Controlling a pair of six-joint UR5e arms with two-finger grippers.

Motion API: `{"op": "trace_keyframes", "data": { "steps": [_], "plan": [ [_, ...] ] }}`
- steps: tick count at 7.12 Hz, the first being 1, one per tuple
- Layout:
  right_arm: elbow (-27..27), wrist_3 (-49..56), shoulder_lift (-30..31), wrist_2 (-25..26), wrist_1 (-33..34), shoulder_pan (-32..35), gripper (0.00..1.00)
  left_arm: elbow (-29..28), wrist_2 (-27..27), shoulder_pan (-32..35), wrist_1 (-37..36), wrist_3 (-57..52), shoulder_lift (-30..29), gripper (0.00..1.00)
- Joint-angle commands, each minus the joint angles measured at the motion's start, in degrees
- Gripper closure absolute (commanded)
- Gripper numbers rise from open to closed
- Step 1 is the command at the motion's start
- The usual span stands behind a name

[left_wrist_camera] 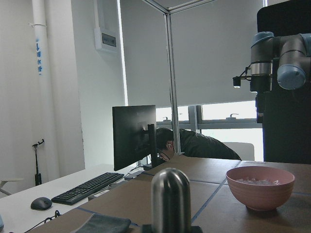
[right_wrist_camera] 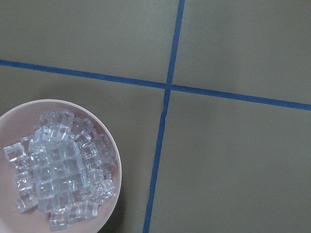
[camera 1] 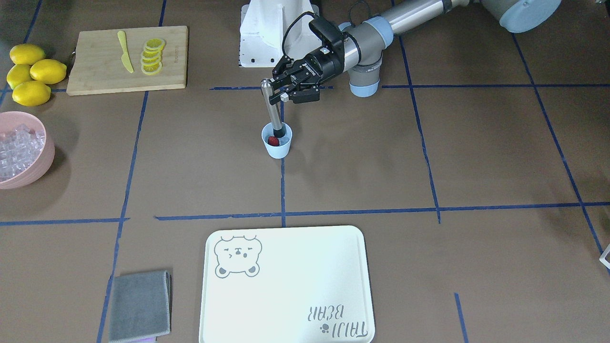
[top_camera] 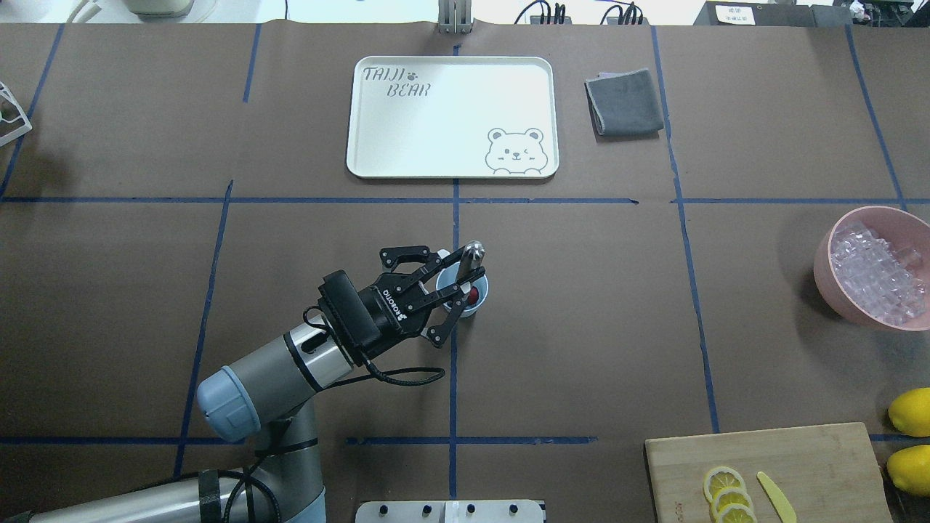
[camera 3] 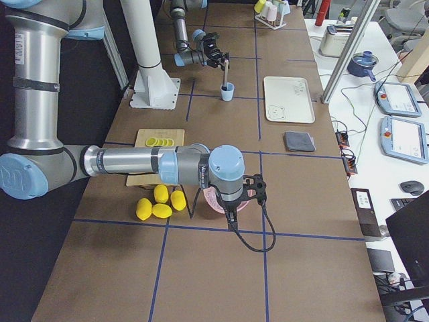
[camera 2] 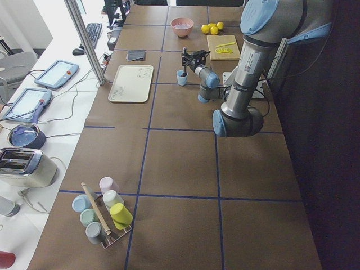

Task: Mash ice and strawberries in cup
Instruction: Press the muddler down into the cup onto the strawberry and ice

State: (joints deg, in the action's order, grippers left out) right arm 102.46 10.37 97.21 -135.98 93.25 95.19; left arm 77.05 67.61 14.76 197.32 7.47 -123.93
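While left end effector (camera 1: 275, 89) clenches pestle (camera 1: 273, 114), strawberry (camera 1: 273, 140) half-hidden, right end effector (camera 3: 258, 189) unclear.

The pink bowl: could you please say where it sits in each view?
Front-facing: pink bowl, left edge.
Overhead: bowl, right edge.
Exterior left: bowl, top centre.
Exterior right: bowl, mostly behind near arm.
Left wrist: bowl, lower right.
Right wrist: bowl, lower left.
Landmark: lemons nearby, exterior views.

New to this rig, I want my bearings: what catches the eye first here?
At table centre, the left gripper grips a metal muddler standing in the pale-blue cup, a red strawberry beside its tip. At the robot's far right sits a pink bowl heaped with ice, whole lemons nearby.
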Motion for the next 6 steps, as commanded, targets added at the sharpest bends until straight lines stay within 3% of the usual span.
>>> {"op": "trace_keyframes", "data": {
  "steps": [1, 6],
  "plan": [
    [0.0, 0.0, 0.0, 0.0, 0.0, 0.0, 0.01, -1.3, -0.2, -0.1, 0.3, 0.0, -0.6, 0.98],
    [0.0, 0.0, 0.0, 0.0, 0.0, 0.0, 0.01, 2.5, 0.7, 2.9, -2.2, 0.2, -1.8, 0.99]
  ]
}}
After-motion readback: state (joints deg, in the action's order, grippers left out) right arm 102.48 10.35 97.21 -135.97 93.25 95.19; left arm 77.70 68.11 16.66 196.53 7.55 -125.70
